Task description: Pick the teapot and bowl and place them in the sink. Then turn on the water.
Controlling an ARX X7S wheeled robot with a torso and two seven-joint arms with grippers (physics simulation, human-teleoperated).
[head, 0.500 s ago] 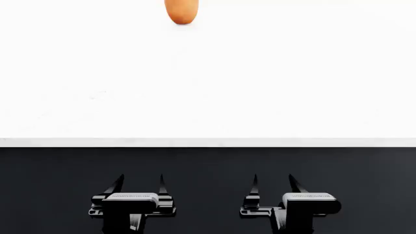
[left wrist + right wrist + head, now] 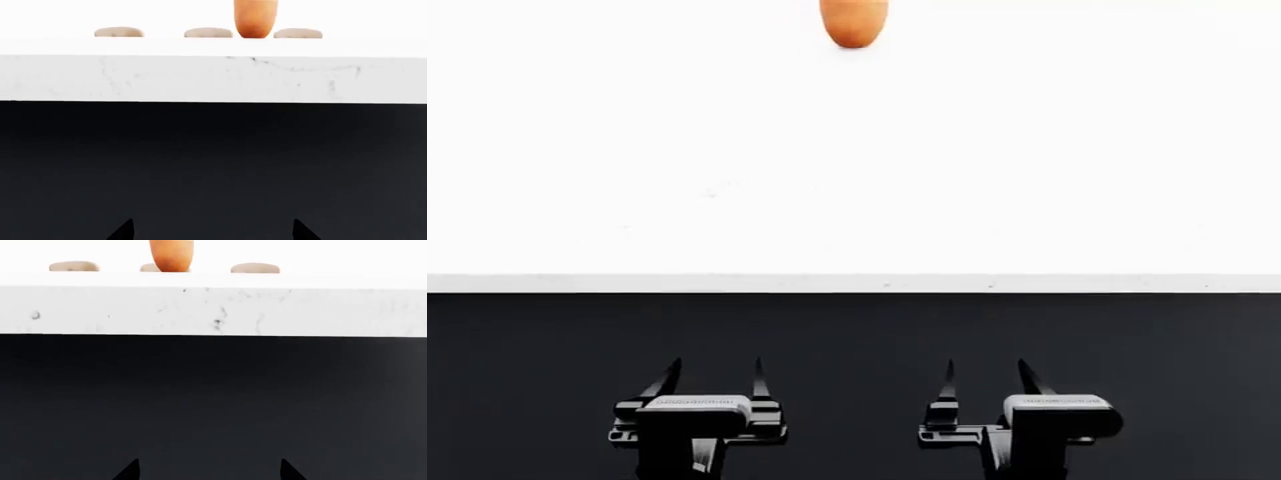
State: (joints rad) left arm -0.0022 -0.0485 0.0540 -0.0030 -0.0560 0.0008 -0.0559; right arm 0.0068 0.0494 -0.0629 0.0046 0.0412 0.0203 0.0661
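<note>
Teapot, bowl, sink unseen; left tool [image 2: 711, 372] and right tool [image 2: 985, 372] released, level before dark cabinet [image 2: 854, 330]

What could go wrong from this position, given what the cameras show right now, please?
1. No teapot, bowl or sink is in any view, so the robot may start reaching before it has found them.
2. Both open grippers, left and right, sit below the white counter's edge; lifting straight up and forward could hit it.
3. An orange object stands at the counter's far side and could be knocked by a sweeping arm.
</note>
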